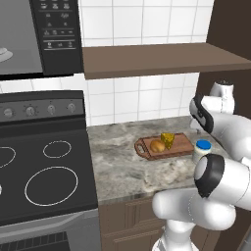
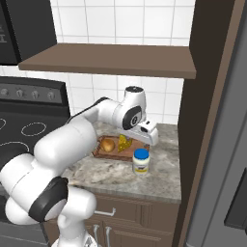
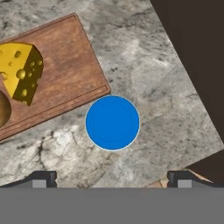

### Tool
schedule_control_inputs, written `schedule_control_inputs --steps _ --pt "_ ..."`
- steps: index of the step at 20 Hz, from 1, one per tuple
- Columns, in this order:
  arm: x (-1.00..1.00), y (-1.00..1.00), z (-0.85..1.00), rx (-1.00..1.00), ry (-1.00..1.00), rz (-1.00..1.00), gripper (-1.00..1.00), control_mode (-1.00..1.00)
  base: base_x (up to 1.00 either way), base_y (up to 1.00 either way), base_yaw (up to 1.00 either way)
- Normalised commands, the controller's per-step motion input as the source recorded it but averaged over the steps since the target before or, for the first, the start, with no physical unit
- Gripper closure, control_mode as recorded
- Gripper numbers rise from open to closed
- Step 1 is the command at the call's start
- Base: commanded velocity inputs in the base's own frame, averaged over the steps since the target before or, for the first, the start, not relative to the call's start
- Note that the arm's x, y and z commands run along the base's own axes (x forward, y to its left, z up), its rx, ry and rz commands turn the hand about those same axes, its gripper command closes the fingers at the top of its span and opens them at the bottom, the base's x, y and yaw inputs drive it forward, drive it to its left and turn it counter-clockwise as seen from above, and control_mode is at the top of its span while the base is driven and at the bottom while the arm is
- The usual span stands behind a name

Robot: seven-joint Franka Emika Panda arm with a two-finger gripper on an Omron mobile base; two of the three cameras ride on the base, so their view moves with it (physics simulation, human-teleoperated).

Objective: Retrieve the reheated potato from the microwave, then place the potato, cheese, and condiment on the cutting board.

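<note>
hand view, open hand (image 3: 112,178) above condiment (image 3: 112,123)

Lighting is even and diffuse across all three rendered views, with no visible source. No glare or blown highlights. Below the open gripper (image 3: 112,178), the round blue jar lid (image 3: 112,123) reads sharp-edged, casting no distinct shadow on the mottled grey stone counter (image 3: 153,87). Base views appear slightly soft and pixelated.
</note>
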Motion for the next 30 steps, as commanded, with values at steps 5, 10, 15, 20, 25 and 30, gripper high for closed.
schedule_control_inputs --steps 5,10,15,20,25,30 --pt "0.00 -0.04 -0.03 -0.03 0.10 0.00 -1.00 -1.00 0.00 0.00 0.00" --pt "0.00 -0.08 -0.09 0.00 0.01 0.00 -1.00 -1.00 0.00 0.00 0.00" --pt "0.00 -0.05 -0.11 0.01 0.00 0.00 -1.00 -1.00 0.00 0.00 0.00" --pt "0.01 0.00 -0.09 0.04 -0.01 0.00 -1.00 -1.00 0.00 0.00 0.00" --pt "0.03 0.00 -0.11 0.02 0.00 0.00 -1.00 -1.00 0.00 0.00 0.00" --pt "0.15 0.00 -0.16 0.00 0.00 0.00 -1.00 -1.00 0.00 0.00 0.00"
